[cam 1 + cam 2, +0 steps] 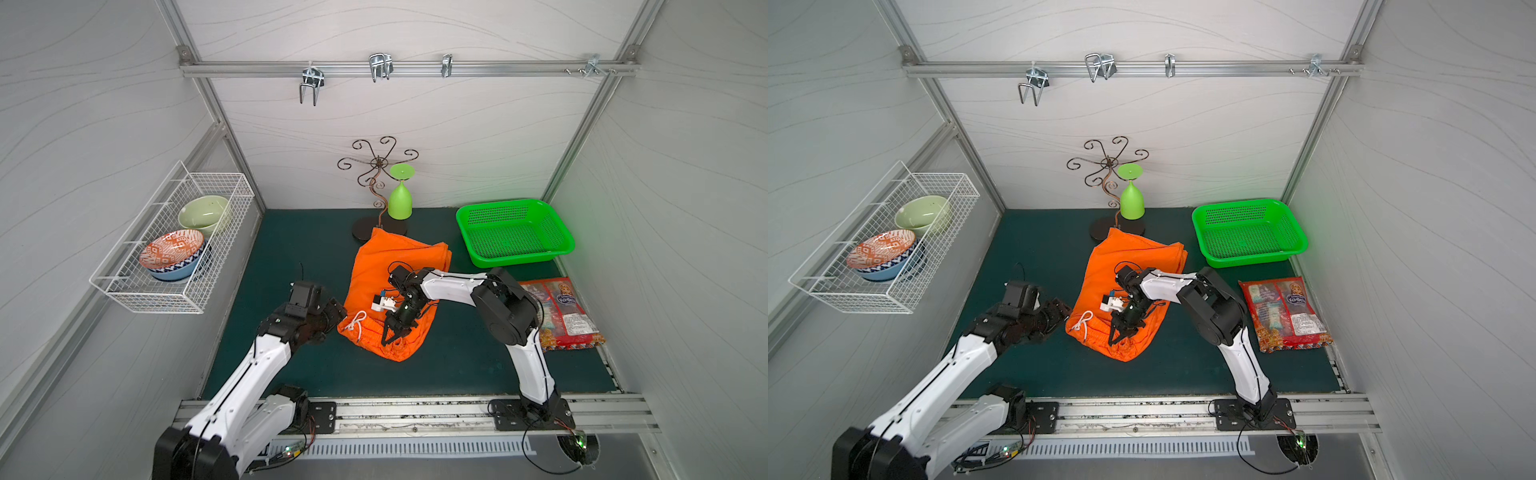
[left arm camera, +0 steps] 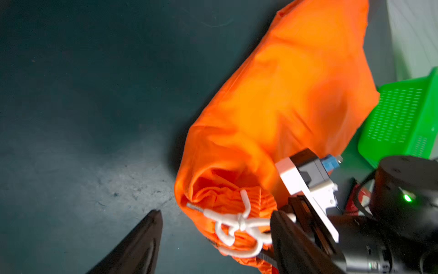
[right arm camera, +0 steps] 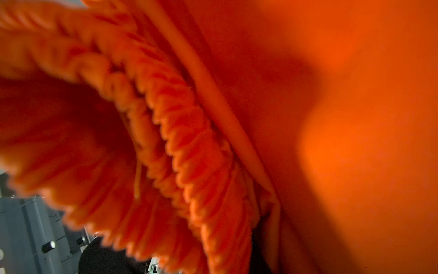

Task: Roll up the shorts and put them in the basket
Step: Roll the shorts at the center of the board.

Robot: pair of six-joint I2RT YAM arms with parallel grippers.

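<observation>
One pair of orange shorts point(image 1: 399, 266) lies mid-mat with its waistband at the near end; of two grippers, the left gripper point(image 2: 216, 213) stands spread beside the white drawstring point(image 1: 357, 322), and the right gripper point(image 1: 392, 334) pinches the gathered waistband. Three bowls point(image 1: 172, 249) sit in one wire rack point(image 1: 124, 286) on the left wall, with one green basket point(image 1: 515, 259) and one snack packet point(image 1: 569, 311) at right. Blurred orange cloth fills the right wrist view and hides the fingers; the mat point(image 1: 291, 249) is dark green and the walls are pale.
</observation>
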